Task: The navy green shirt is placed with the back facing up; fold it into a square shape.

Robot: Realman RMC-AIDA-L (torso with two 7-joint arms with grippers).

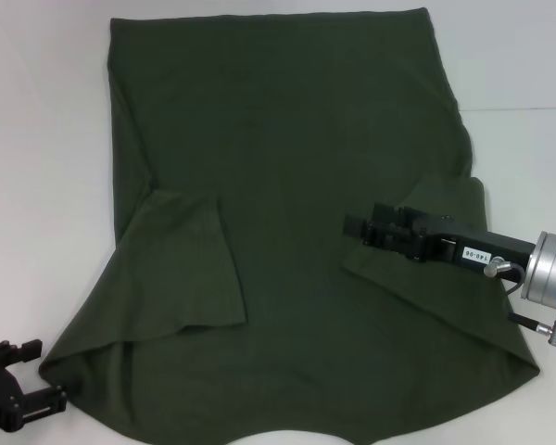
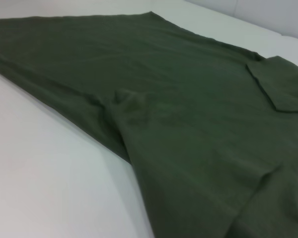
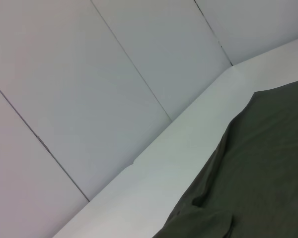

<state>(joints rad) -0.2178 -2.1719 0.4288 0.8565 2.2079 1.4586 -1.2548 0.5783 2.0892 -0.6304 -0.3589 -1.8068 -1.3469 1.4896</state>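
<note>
The navy green shirt (image 1: 287,185) lies flat on the white table (image 1: 37,139), plain side up, with both sleeves folded inward onto the body. The left sleeve flap (image 1: 190,264) lies over the lower left part. My right gripper (image 1: 350,229) reaches in from the right and hovers over the folded right sleeve (image 1: 445,199), pointing toward the shirt's middle. My left gripper (image 1: 23,375) rests open on the table just off the shirt's near left corner, holding nothing. The left wrist view shows the shirt (image 2: 179,124) close up, and the right wrist view shows only an edge of the shirt (image 3: 258,173).
White table surface surrounds the shirt on the left, right and far sides. White wall panels (image 3: 89,74) stand behind the table. The shirt's neckline end (image 1: 287,431) reaches the bottom edge of the head view.
</note>
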